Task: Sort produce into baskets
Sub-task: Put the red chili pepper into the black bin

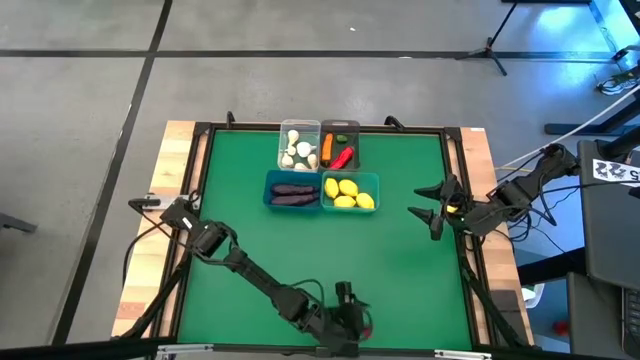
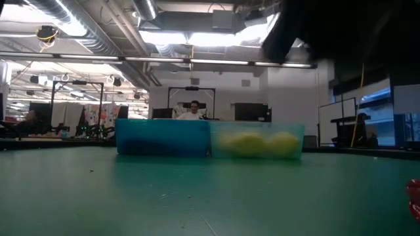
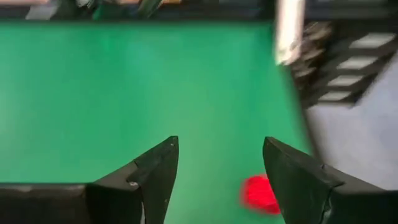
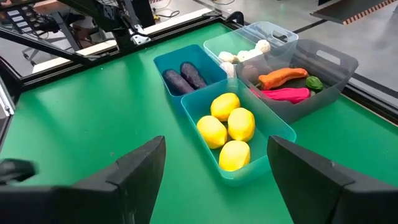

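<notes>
Four bins stand together at the table's far middle. The clear bin (image 1: 298,146) holds white garlic, the dark grey bin (image 1: 341,148) an orange carrot, a red chili and a green piece. One teal bin (image 1: 291,191) holds dark eggplants, the other teal bin (image 1: 350,192) yellow lemons (image 4: 227,127). My left gripper (image 3: 221,180) is open, low over the mat at the near edge (image 1: 346,300). A small red piece (image 3: 258,193) lies on the mat between its fingers, close to one of them. My right gripper (image 1: 432,211) is open and empty at the table's right, facing the bins (image 4: 214,168).
The red piece also shows at the low view's right edge (image 2: 413,198); the high view shows a bit of it at my left gripper. The table's black frame (image 1: 180,180) runs around the green mat. Open mat lies between the bins and the near edge. A person sits in the room behind (image 2: 193,110).
</notes>
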Motion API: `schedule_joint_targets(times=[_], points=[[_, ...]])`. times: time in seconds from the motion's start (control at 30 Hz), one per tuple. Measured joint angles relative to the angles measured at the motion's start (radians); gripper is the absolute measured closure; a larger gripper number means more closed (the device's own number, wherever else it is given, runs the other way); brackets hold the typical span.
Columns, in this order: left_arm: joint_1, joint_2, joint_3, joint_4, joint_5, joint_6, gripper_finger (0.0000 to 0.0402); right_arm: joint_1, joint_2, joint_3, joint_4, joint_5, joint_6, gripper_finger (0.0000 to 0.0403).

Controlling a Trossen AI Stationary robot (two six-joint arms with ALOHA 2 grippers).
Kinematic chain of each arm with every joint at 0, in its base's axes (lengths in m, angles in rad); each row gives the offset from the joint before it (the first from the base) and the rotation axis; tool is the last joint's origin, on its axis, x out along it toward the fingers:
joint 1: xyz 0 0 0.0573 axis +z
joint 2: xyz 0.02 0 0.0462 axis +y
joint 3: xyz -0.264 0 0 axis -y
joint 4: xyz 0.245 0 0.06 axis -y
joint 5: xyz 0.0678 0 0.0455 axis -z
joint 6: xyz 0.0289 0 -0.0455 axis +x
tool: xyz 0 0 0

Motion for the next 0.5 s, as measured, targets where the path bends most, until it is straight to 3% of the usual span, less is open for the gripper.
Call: schedule_joint_targets(times=[0.5], points=[[-0.007,0.072,0.002,0.157,0.030,0.097,0.0171,0.000,0.000,0.000,0.003,-0.012,0.006,0.0123]])
